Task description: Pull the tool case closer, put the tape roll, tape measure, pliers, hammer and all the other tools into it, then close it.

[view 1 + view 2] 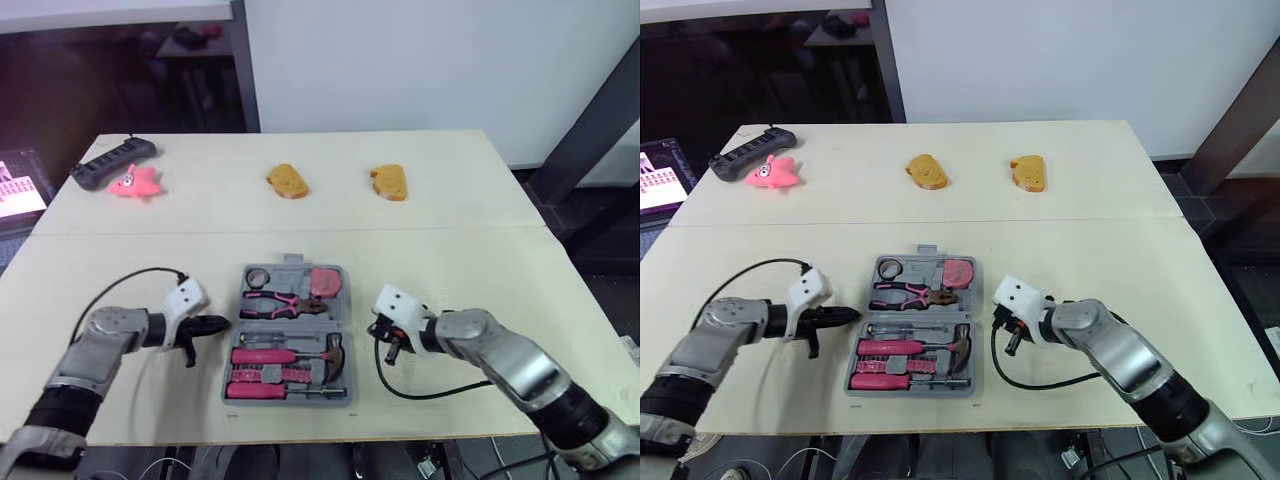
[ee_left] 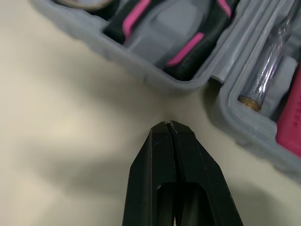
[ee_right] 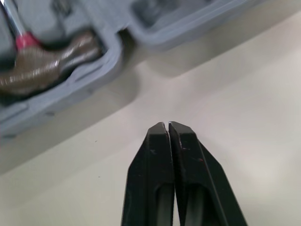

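Since both pairs of fingers are pinched together on nothing, left gripper (image 1: 216,323) and right gripper (image 1: 390,349) can go straight to the open tool case (image 1: 288,401) lying between them near the front of the table (image 1: 480,260), with hammer (image 1: 335,352), pliers (image 1: 280,303), tape measure (image 1: 325,283) and tape roll (image 1: 258,276) seated. Closing looks next: wedge 1 tip under a half's rim, pin the other half, fold slowly about the hinge. No readable brand or label anywhere

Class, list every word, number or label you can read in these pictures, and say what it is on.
No text can be read.
Lit screen at the far left: rows of dark marks, too small to read.
Open grey plastic tool case: no legible label.
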Robot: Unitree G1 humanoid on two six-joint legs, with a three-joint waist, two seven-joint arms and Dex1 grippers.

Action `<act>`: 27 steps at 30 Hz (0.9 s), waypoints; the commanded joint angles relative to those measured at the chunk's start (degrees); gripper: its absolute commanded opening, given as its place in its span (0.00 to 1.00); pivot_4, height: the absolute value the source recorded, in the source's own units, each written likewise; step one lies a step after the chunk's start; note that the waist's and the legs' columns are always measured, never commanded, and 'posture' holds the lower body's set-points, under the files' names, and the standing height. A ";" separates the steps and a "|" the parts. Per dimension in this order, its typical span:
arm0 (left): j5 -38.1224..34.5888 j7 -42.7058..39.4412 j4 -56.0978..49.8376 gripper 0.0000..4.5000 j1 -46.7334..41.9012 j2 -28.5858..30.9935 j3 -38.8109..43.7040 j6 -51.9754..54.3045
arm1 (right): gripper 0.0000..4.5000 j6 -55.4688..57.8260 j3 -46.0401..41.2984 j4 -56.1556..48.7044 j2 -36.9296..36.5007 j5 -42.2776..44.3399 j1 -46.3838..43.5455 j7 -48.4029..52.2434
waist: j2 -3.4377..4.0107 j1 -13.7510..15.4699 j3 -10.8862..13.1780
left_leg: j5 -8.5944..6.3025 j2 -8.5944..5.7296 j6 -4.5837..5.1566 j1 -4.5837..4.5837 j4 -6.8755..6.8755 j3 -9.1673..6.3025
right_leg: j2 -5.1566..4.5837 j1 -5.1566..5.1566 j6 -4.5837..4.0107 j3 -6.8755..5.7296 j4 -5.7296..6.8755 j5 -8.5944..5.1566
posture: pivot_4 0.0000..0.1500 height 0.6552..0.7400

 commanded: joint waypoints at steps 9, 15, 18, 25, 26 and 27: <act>2.18 -0.89 -7.41 0.00 2.69 -4.42 -4.70 3.24 | 0.01 1.53 6.73 2.19 10.01 -5.44 -4.87 2.98 | 0.06 -0.25 -0.11 | 0.02 0.00 -0.03 0.27 0.13 -0.01 | 0.02 0.28 -0.01 0.02 0.15 0.00 | 1.00 1.00; 1.86 -1.32 -10.77 0.00 6.08 -3.30 -4.19 4.37 | 0.01 5.25 8.85 -2.88 11.28 -5.55 -3.95 4.28 | 0.25 -0.52 -0.28 | 0.02 0.00 -0.03 0.29 0.10 -0.02 | 0.01 0.28 -0.01 0.02 0.15 0.00 | 1.00 1.00; 1.34 -1.36 -13.77 0.00 8.93 -2.19 -3.40 5.62 | 0.01 6.60 9.82 -5.12 11.16 -6.04 -3.00 4.16 | 0.30 -1.07 -0.33 | 0.01 0.00 -0.02 0.29 0.02 -0.03 | 0.02 0.26 -0.02 0.02 0.15 -0.02 | 1.00 1.00; 0.86 0.14 -19.18 0.00 16.04 -0.76 -0.90 7.61 | 0.01 9.13 11.38 -8.68 11.02 -6.99 -1.18 3.90 | 0.35 -1.91 -0.37 | 0.01 0.00 -0.01 0.34 -0.01 -0.03 | 0.02 0.26 -0.01 0.02 0.16 -0.03 | 1.00 1.00; 0.91 0.18 -19.64 0.00 16.71 -0.64 -0.76 7.65 | 0.01 9.27 11.33 -8.82 11.04 -7.07 -1.12 3.87 | 0.36 -1.90 -0.38 | 0.01 0.01 -0.01 0.36 -0.01 -0.03 | 0.02 0.27 -0.01 0.02 0.16 -0.03 | 1.00 1.00; 0.85 0.34 -20.22 0.00 17.28 -0.60 -0.58 7.97 | 0.01 9.47 11.29 -8.92 11.06 -7.10 -1.08 3.85 | 0.35 -1.90 -0.39 | 0.01 0.01 -0.01 0.36 -0.01 -0.03 | 0.02 0.28 -0.02 0.02 0.16 -0.03 | 1.00 1.00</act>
